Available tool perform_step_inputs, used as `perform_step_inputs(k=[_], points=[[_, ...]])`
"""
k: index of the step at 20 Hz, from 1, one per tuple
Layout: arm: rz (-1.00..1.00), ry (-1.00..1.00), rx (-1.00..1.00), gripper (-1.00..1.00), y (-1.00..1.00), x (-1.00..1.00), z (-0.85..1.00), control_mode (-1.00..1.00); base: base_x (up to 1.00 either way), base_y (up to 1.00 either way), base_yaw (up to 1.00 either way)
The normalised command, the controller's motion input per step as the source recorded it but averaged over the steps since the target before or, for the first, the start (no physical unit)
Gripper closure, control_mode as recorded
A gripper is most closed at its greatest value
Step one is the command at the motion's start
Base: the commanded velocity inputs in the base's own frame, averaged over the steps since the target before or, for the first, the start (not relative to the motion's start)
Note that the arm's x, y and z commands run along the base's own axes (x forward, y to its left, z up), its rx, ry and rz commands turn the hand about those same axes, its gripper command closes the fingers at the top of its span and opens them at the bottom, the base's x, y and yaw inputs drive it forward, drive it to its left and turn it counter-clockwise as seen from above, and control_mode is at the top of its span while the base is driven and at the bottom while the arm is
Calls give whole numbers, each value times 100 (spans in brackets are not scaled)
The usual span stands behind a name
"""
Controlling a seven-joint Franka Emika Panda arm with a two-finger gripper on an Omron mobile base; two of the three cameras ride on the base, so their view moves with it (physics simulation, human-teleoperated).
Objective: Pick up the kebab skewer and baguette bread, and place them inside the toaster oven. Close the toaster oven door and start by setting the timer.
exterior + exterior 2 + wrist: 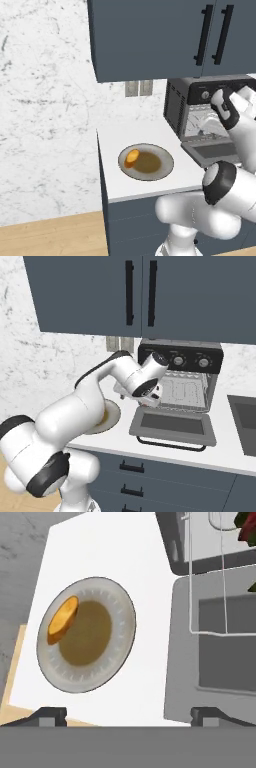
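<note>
Gripper [128, 714] spread wide, empty, dark fingertips [49, 715] poised above the white counter [95, 549] between plate and oven door. Below left, on a round grey plate [125, 614] with a ribbed rim and brown centre: baguette bread [63, 619], stubby, orange-golden, lying against the rim. To the right, toaster oven door [212, 639] dropped flat, dark grey, glass pane, thin bar handle. Beyond, boxy black toaster oven [180, 376], round knobs, wire rack. Kebab skewer [247, 527] on the rack, red chunks cropped at the frame edge, hard to make out.
</note>
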Motion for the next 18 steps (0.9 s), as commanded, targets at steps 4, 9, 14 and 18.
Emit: perform_step_inputs(k=[4,9,14,18], points=[[-3,7,-3,-100,100,-15,0,-100,0,0,0],[-5,3,-8,-100,100,-2,-14,-100,0,0,0],[-5,10,-8,-100,100,19,-21,-100,0,0,0],[-8,7,-8,-100,100,45,-41,-100,0,0,0]])
